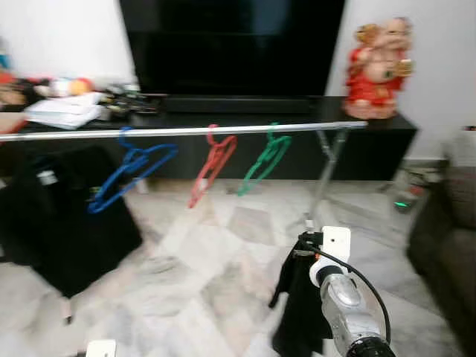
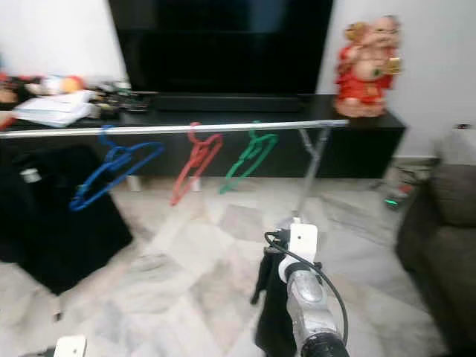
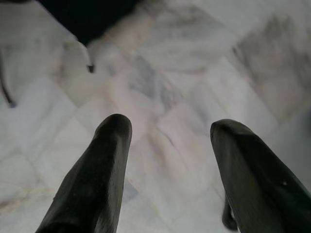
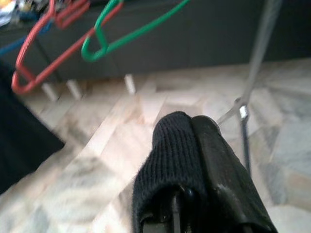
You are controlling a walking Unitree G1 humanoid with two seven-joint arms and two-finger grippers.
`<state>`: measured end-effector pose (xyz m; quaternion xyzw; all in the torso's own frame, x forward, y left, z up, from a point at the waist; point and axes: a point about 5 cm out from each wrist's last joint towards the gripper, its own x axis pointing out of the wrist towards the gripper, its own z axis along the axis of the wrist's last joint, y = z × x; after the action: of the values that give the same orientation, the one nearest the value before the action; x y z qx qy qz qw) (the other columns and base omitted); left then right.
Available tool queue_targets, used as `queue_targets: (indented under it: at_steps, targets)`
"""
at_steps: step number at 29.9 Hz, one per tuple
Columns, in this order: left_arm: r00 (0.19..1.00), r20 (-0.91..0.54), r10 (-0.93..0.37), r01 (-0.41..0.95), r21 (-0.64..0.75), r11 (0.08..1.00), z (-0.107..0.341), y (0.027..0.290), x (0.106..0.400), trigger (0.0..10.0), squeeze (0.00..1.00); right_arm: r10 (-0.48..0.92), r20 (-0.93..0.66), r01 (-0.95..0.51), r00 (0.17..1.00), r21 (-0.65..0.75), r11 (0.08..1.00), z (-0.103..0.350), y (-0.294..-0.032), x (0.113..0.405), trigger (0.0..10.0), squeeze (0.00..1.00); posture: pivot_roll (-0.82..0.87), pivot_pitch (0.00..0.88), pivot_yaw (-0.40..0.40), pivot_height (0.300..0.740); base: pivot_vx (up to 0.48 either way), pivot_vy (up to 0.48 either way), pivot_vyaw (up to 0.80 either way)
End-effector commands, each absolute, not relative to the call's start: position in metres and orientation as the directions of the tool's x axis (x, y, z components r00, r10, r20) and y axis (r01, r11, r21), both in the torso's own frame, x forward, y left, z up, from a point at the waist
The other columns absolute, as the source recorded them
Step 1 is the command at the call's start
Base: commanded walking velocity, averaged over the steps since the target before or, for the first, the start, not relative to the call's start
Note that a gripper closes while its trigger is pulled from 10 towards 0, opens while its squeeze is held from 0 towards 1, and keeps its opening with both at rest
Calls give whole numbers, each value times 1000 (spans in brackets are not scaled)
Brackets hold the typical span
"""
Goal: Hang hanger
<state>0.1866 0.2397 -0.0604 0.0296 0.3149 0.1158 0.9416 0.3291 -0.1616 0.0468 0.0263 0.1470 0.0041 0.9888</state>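
Three light, stiff plastic hangers, blue (image 1: pixel 130 175), red (image 1: pixel 212 163) and green (image 1: pixel 264 160), are seen hooked on the far rail (image 1: pixel 186 132), best gripped at the neck, while the right gripper (image 4: pixel 192 127) is closed on black cloth (image 1: pixel 301 312) and the left gripper (image 3: pixel 167 145) is spread wide.

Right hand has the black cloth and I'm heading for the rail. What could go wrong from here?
The black cloth hangs low from the right hand, so it may drag on the floor. The green hanger sits loosely on the rail and tilts; a bump could knock it off. The rack's leg stands close ahead.
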Motion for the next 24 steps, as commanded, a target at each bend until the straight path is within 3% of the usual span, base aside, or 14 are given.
queue_targets:
  at_steps: [1,6,12,15,24]
  targets:
    - [805,-540,246,-221,113,969,-53,245,194,10000,0,12,-288,6,958,61,998,46,-161,329,10000,0,93,0,23,740,0,0,0]
    - [932,-304,198,-172,112,979,-15,241,231,10000,0,-28,-384,60,923,70,996,25,-170,316,10000,0,105,0,23,740,0,0,0]
    - [986,-114,123,-112,100,989,21,225,253,10000,0,-51,-393,88,918,75,993,22,-173,315,10000,0,108,0,15,740,0,0,0]
    - [987,-85,136,-129,86,988,30,223,259,10000,0,-54,-390,90,919,76,993,23,-173,316,10000,0,112,0,13,740,0,0,0]
    - [992,-35,118,-115,76,990,51,219,270,10000,0,-47,-377,74,925,57,996,26,-165,319,10000,0,117,3,21,740,0,459,0]
